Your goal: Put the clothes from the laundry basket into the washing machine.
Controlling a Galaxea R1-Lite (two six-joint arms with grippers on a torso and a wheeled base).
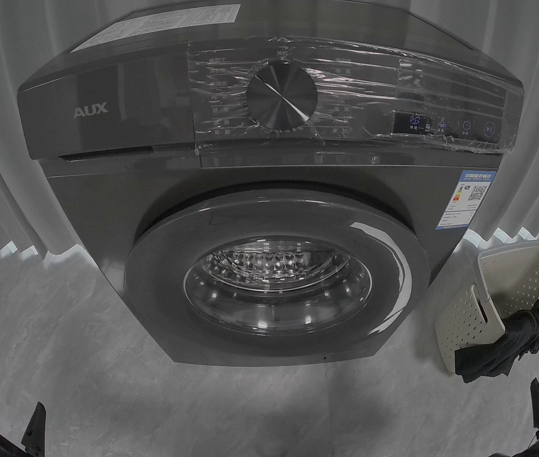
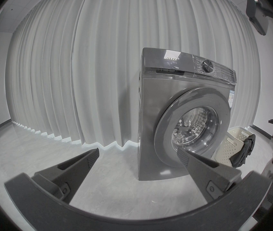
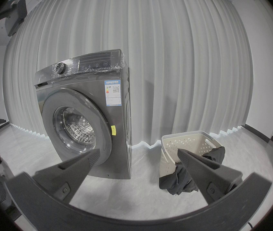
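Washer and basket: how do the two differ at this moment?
The washer is dark grey and tall; the basket is cream, perforated and far smaller. The washer's door is shut, while the basket is open-topped. The washer's drum looks empty through the glass; the basket has a dark garment draped over its rim. Both stand on the floor before the curtain.

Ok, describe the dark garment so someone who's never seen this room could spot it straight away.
Find the grey washing machine before the white curtain. On the floor at its right, as the robot faces it, sits a cream perforated laundry basket. The garment is the black cloth draped over the basket's rim, the only dark soft thing.
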